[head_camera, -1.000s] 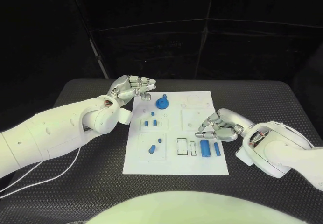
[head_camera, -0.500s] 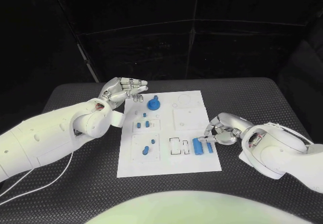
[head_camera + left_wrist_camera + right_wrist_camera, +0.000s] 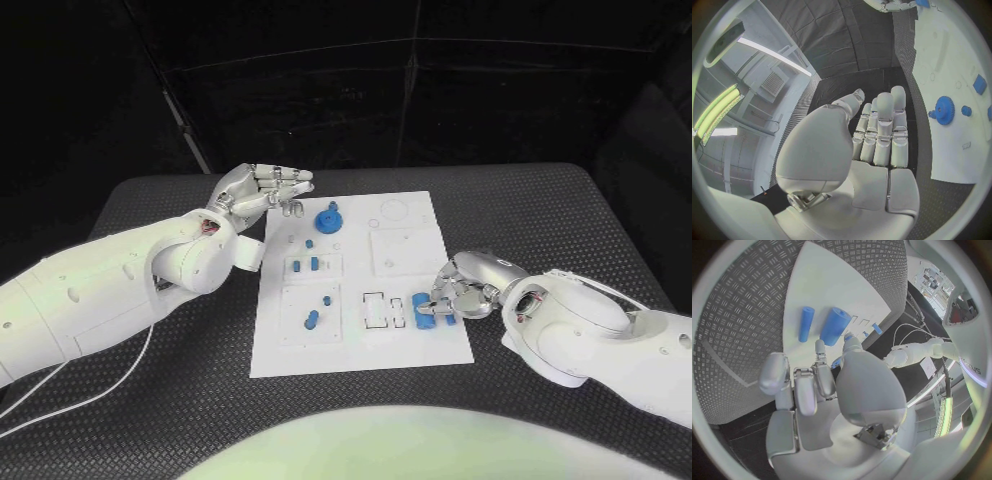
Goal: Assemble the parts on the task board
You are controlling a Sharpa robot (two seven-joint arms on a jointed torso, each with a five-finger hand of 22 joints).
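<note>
The white task board [image 3: 408,248] lies in the middle of the table. Near its right edge lie a thick blue cylinder [image 3: 428,311] [image 3: 835,326] and a thin blue cylinder [image 3: 449,318] [image 3: 806,323], side by side. My right hand [image 3: 464,283] [image 3: 811,382] hangs over their far ends, fingers curled down, one fingertip [image 3: 820,346] at the thick cylinder's end; nothing is gripped. A blue gear [image 3: 329,218] [image 3: 944,110] stands near the board's far left. My left hand [image 3: 267,188] [image 3: 873,145] hovers beside that corner, fingers straight and together, holding nothing.
Small blue parts [image 3: 306,265] sit in the board's left column, another [image 3: 312,320] nearer me. Empty rectangular slots [image 3: 382,308] lie just left of the cylinders. The black textured table [image 3: 562,215] spreads round the board. A white cable [image 3: 87,385] trails off the left side.
My right hand has come down and toward me, onto the far ends of the blue cylinders. The left hand keeps its pose. The whole head picture has shifted, so the camera moved.
</note>
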